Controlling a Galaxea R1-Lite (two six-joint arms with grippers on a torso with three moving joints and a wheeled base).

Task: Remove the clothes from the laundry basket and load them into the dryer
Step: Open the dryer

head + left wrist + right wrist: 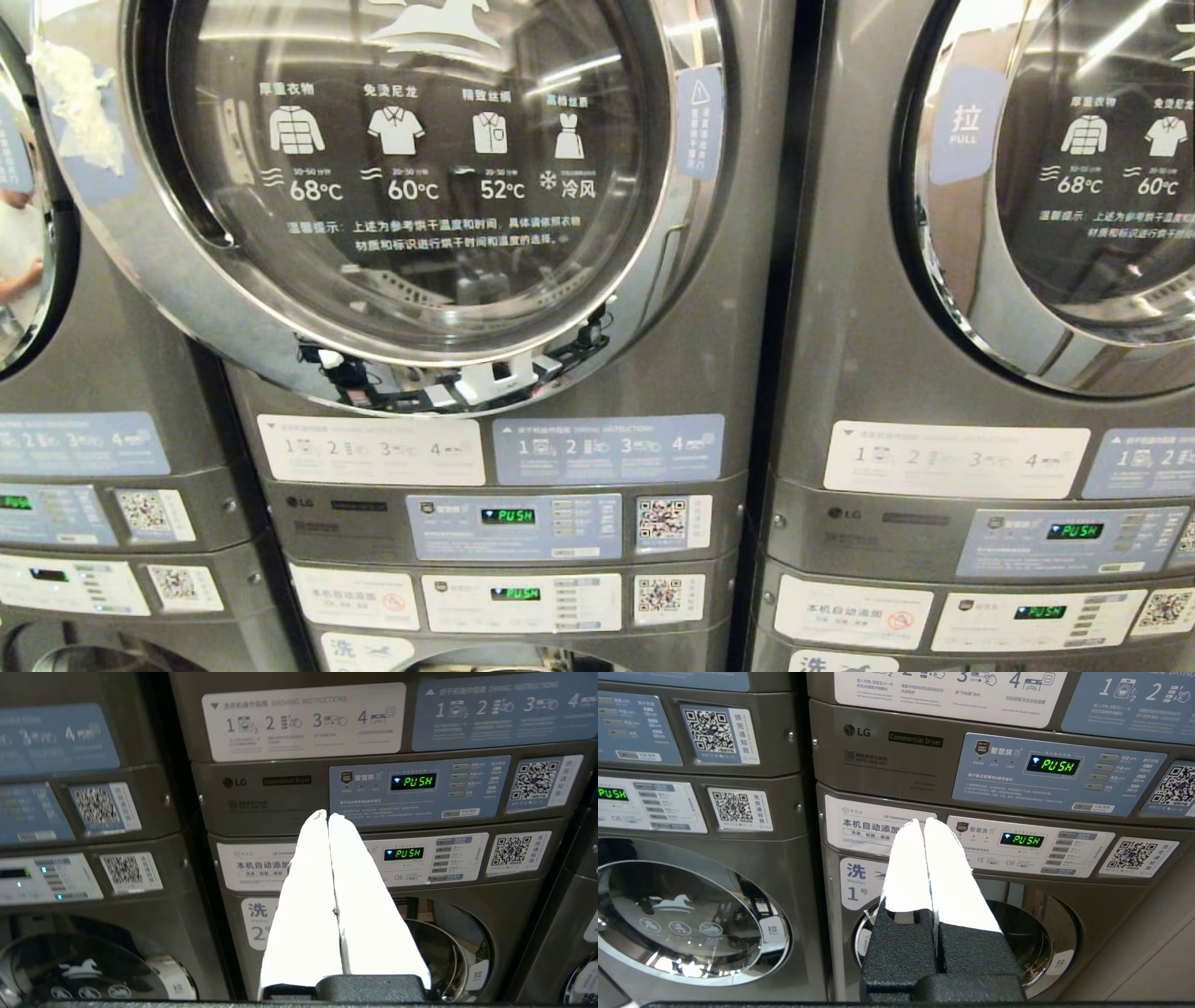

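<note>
The dryer's round glass door (pixel 420 187), ringed in chrome, fills the upper head view; its ring overlaps the neighbouring machine on the left. Whether it is latched I cannot tell. Neither arm appears in the head view. In the left wrist view my left gripper (pixel 324 814) is shut and empty, its white-taped fingers (pixel 303 896) pressed together and aimed at the dryer's control panel (pixel 413 788). My right gripper (pixel 920 821) is likewise shut and empty, pointing at the washer panel (pixel 1031 844) of the stack to the right. The clothes and the laundry basket are out of view.
Stacked grey machines stand side by side: another dryer door (pixel 1074 187) at the right and part of one (pixel 19 233) at the left, whose glass reflects a person. Washer doors (pixel 448 947) (pixel 1017 938) sit below the panels, close ahead of both grippers.
</note>
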